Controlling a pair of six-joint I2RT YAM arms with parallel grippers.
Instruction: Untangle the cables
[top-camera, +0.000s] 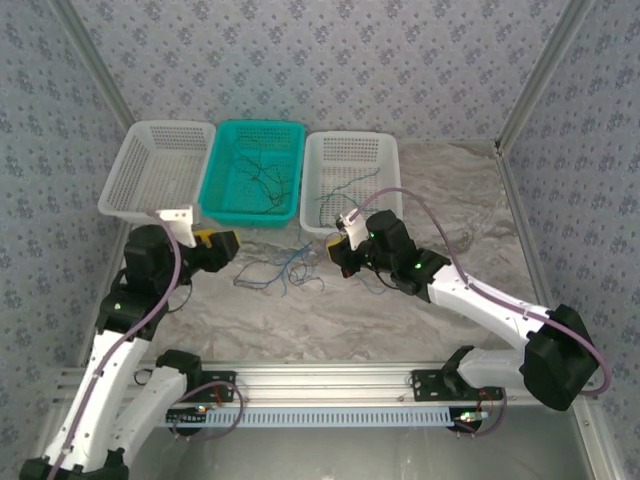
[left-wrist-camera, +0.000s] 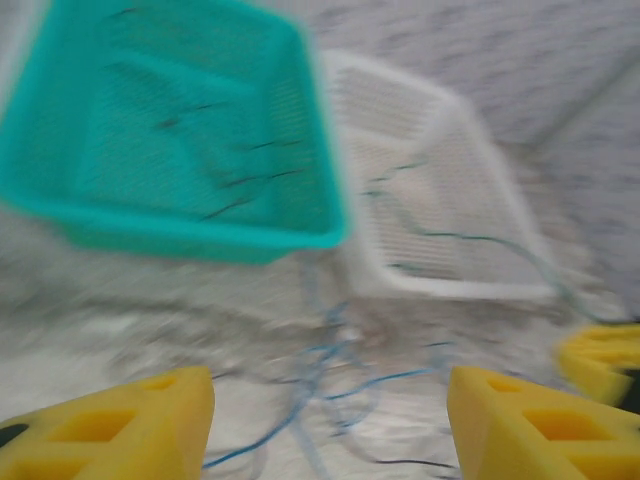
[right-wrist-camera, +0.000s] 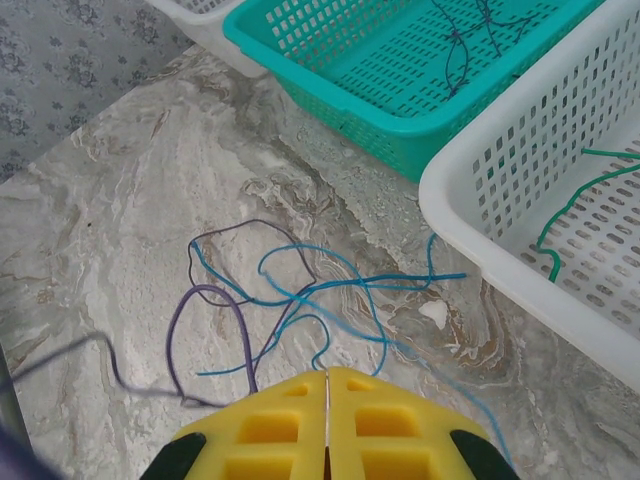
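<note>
A loose tangle of thin blue and dark purple cables (top-camera: 272, 270) lies on the marble table in front of the baskets. My left gripper (top-camera: 230, 248) hovers just left of it, open. In the blurred left wrist view, blue strands (left-wrist-camera: 300, 400) lie on the table between and beyond its yellow fingers (left-wrist-camera: 110, 425). My right gripper (top-camera: 338, 250) sits at the tangle's right side, shut. In its wrist view a blue strand (right-wrist-camera: 330, 290) hooks down into the seam of the closed tips (right-wrist-camera: 327, 375). A purple loop (right-wrist-camera: 210, 300) passes under the left finger.
Three baskets stand in a row behind the tangle: a white one (top-camera: 150, 165), a teal one (top-camera: 290, 165) with dark wires, and a white one (top-camera: 385, 160) with a green wire (right-wrist-camera: 580, 190). Patterned walls enclose the table. A metal rail (top-camera: 330, 385) runs along the near edge.
</note>
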